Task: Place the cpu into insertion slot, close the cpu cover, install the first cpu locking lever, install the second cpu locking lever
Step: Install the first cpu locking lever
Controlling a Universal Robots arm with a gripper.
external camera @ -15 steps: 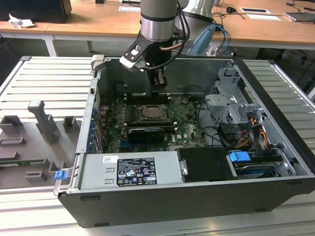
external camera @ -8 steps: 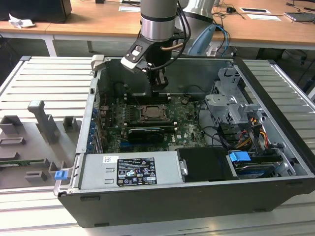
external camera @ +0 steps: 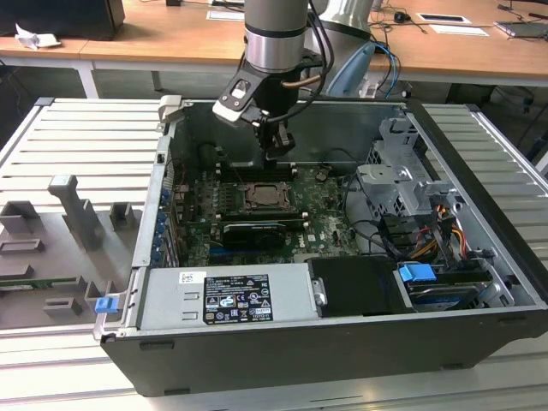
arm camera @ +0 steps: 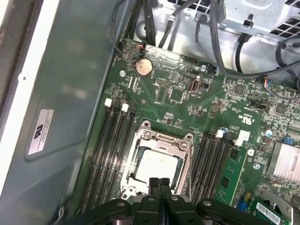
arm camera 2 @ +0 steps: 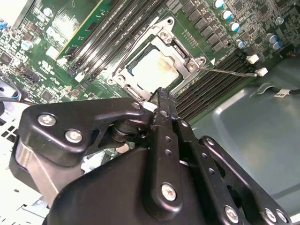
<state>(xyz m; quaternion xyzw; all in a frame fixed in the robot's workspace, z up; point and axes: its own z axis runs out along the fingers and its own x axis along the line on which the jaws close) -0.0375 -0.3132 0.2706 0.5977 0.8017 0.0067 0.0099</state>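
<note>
PSU label (external camera: 235,298), case-wall sticker (arm camera: 41,132): print not legible.

case (external camera: 257,364) centre frame, on surface (external camera: 77,137) | board (external camera: 325,224) in case | slot (external camera: 271,199) mid-board, memory slots (arm camera: 110,154) on both sides | cpu (arm camera: 157,166) in slot, cover (arm camera: 161,138) down around it | gripper (external camera: 278,156) just above slot | power supply (external camera: 227,295) before board | drive cage (external camera: 398,184) toward exterior view's right

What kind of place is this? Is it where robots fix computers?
Probably a robotics lab or workshop. An open computer case sits on a slatted metal bench, a robot arm reaches down into it over the green motherboard, and wooden desks with papers stand behind.
</note>
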